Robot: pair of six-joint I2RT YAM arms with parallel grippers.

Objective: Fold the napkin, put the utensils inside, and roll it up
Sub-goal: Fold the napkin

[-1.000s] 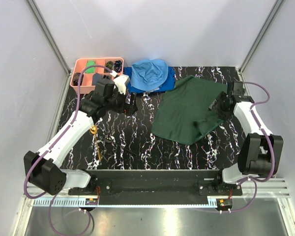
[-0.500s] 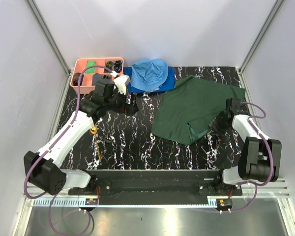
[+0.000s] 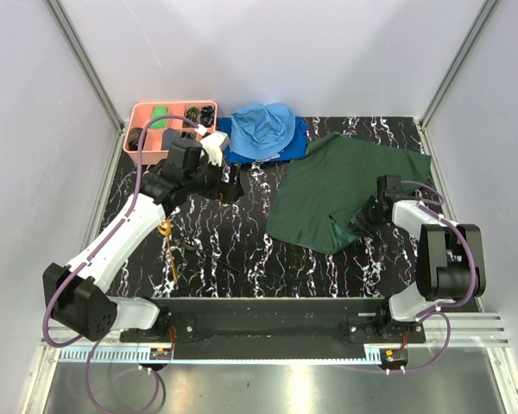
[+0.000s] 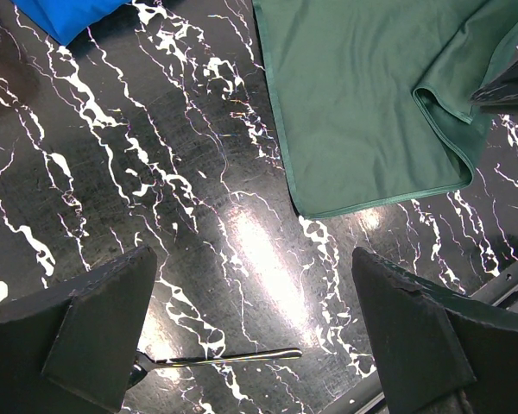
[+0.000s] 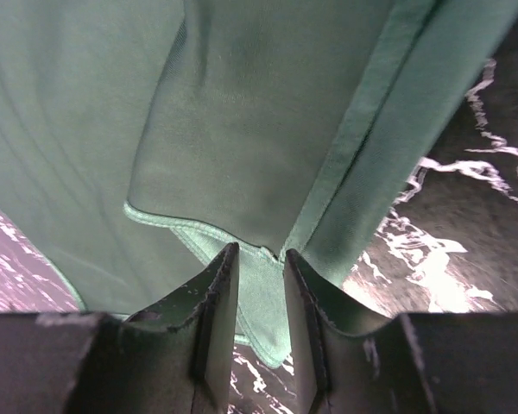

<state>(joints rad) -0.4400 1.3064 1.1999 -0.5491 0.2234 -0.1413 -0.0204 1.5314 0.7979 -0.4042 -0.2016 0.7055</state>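
Left gripper [image 4: 251,259]: jaws spread wide, nothing between them, hanging above the black table [image 3: 233,250].
Utensils [image 3: 169,246]: gold, lying on the tabletop beside the left arm.
Napkin [image 3: 328,185]: right of centre, well apart from them, near corner folded over.
Right gripper [image 5: 259,259]: jaws almost together, over that folded hem.
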